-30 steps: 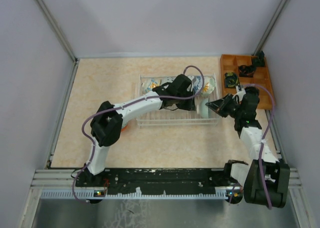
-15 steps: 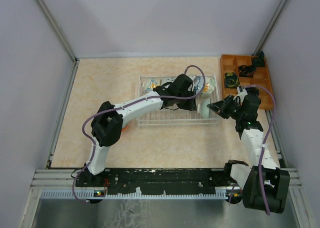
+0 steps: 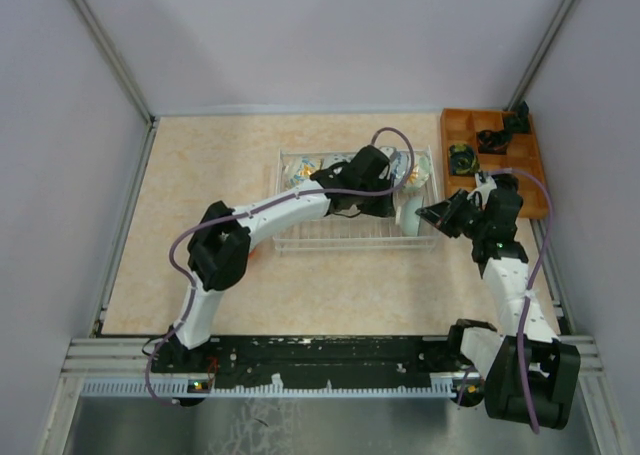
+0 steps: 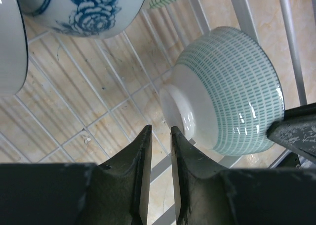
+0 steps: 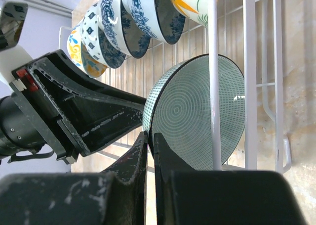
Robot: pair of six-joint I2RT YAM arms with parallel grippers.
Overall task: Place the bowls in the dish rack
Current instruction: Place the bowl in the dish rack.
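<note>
My right gripper (image 5: 149,135) is pinching the rim of the green bowl (image 5: 197,111). Its fingers are almost fully together, with only the thin rim between them. The green bowl is standing on edge inside the rack (image 3: 300,247), at the right end near the front corner and just inside the right wall. Its patterned inside is facing my right wrist camera and its white foot is pointing left.

My left gripper (image 4: 159,131) is reaching into the rack from the left and hanging over the wire floor. Its fingers are sitting a narrow slit apart and holding nothing. The tip of one finger is sitting right at the foot of the green bowl. I can't tell whether it is actually touching or only just beside it.

The other bowls (image 5: 123,22) are standing on edge in a row along the far side of the rack, leaning on one another. They are mostly blue on white, with an orange and yellow one at each end.

The rack is sitting on the table (image 3: 200,175). A wooden tray (image 3: 530,175) with some black parts in it is sitting just beside the rack, to the right.
</note>
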